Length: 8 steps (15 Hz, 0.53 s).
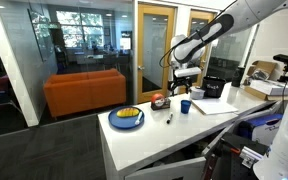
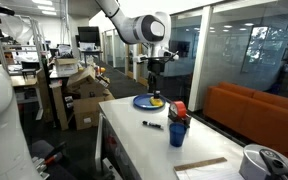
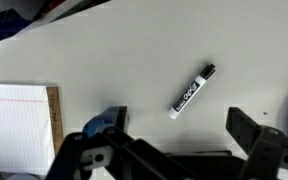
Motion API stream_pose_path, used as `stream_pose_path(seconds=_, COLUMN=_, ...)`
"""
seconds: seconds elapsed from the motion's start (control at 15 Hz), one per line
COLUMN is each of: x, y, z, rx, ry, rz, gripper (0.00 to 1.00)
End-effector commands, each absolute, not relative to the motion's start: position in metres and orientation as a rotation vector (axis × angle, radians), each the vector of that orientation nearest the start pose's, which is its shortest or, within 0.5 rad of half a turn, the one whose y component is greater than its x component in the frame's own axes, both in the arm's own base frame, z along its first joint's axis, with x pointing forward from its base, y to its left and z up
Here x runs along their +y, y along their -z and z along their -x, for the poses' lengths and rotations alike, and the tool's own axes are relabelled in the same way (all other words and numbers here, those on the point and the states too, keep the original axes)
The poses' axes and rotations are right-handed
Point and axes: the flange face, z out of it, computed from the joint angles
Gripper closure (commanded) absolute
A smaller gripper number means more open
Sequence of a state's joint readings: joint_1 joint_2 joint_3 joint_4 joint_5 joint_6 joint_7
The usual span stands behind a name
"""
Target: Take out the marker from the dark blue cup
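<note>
The marker [image 3: 192,91], white-barrelled with a black cap, lies flat on the white table, outside the cup. It also shows in both exterior views [image 1: 169,118] [image 2: 152,125]. The dark blue cup [image 1: 185,106] [image 2: 178,132] stands upright beside it. In the wrist view a blue edge [image 3: 110,119] that looks like the cup peeks from behind one finger. My gripper [image 3: 176,128] is open and empty and hangs above the table, with the marker just ahead of its fingers. In the exterior views it [image 1: 184,86] [image 2: 155,88] is well above the table.
A blue plate with yellow contents [image 1: 126,119] [image 2: 147,102] sits near the table's end. A roll of red tape [image 1: 159,101] [image 2: 178,109] stands next to the cup. A lined notepad with a brown binding [image 3: 19,120] lies on the cup's other side.
</note>
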State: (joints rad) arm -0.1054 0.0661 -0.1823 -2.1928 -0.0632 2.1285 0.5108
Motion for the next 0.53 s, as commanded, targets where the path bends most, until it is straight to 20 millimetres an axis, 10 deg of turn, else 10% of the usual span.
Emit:
stream_pose_path(seconds=0.0, x=-0.1668, y=-0.3609, z=-0.4979, rx=0.929, ry=-0.230, rz=3.093, gripper=0.00)
stream_pose_path(seconds=0.47, x=-0.1748, y=-0.3600, z=-0.4985, rx=0.919, ry=-0.191, rz=3.094, gripper=0.00)
